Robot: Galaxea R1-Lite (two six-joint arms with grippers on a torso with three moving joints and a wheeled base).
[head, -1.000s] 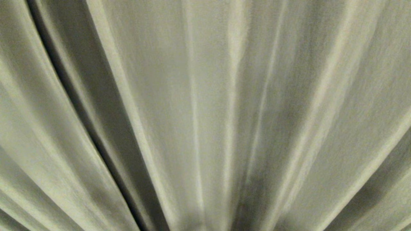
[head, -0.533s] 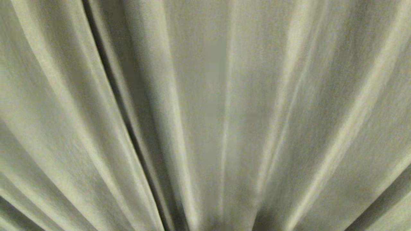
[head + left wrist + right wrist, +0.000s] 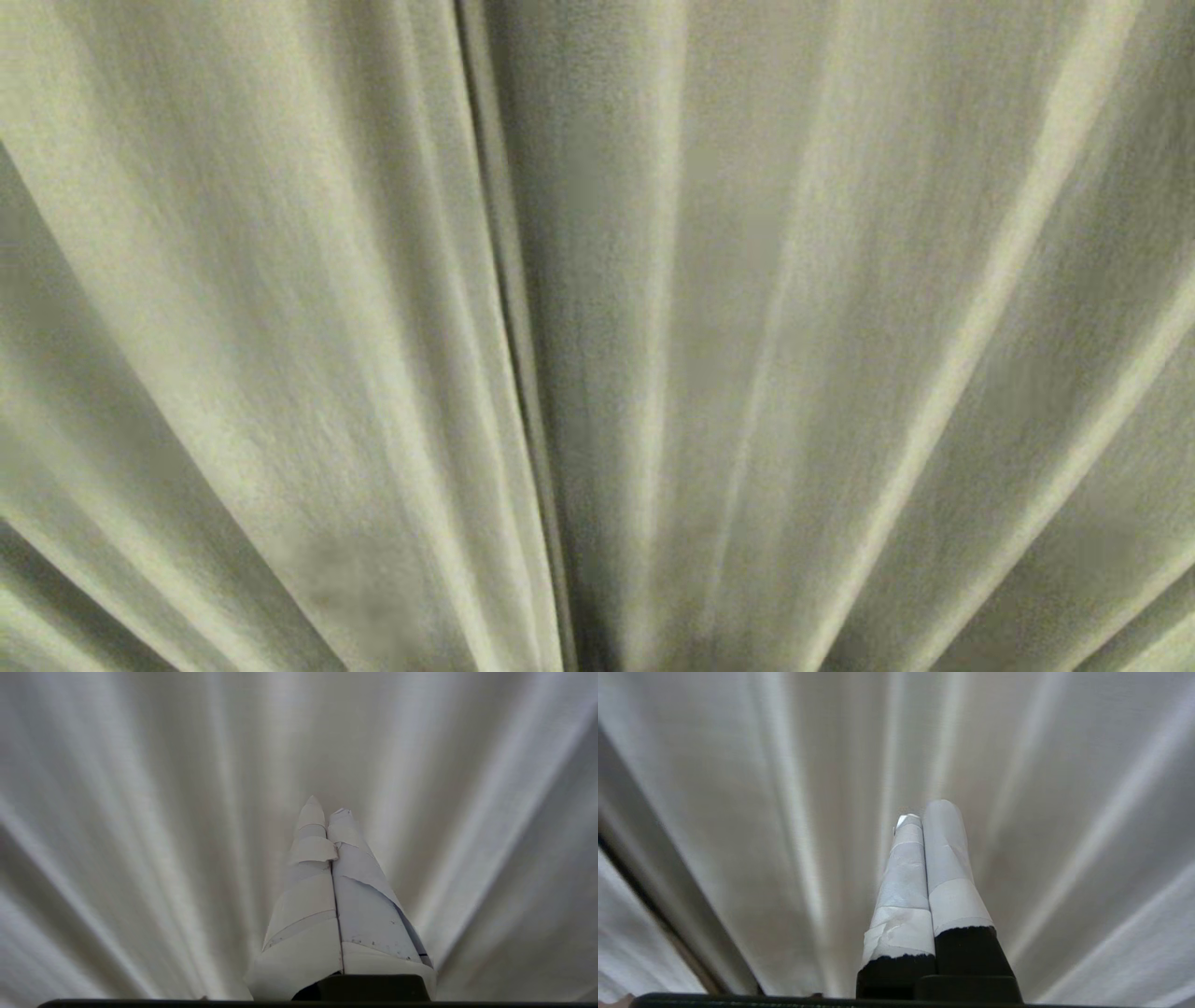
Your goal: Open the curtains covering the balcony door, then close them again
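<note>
Both tape-wrapped pincers, left pincer point(image 3: 327, 805) and right pincer point(image 3: 927, 809), are pressed together and empty, pointing at the cream-white folded fabric curtains point(image 3: 840, 280) just beyond their tips.

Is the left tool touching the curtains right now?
Cannot tell. In the left wrist view the shut left tool points at the curtains, but no contact or gap shows plainly.

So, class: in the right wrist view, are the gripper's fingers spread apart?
No, the right gripper has its taped fingers pressed together, empty, before the curtains.
</note>
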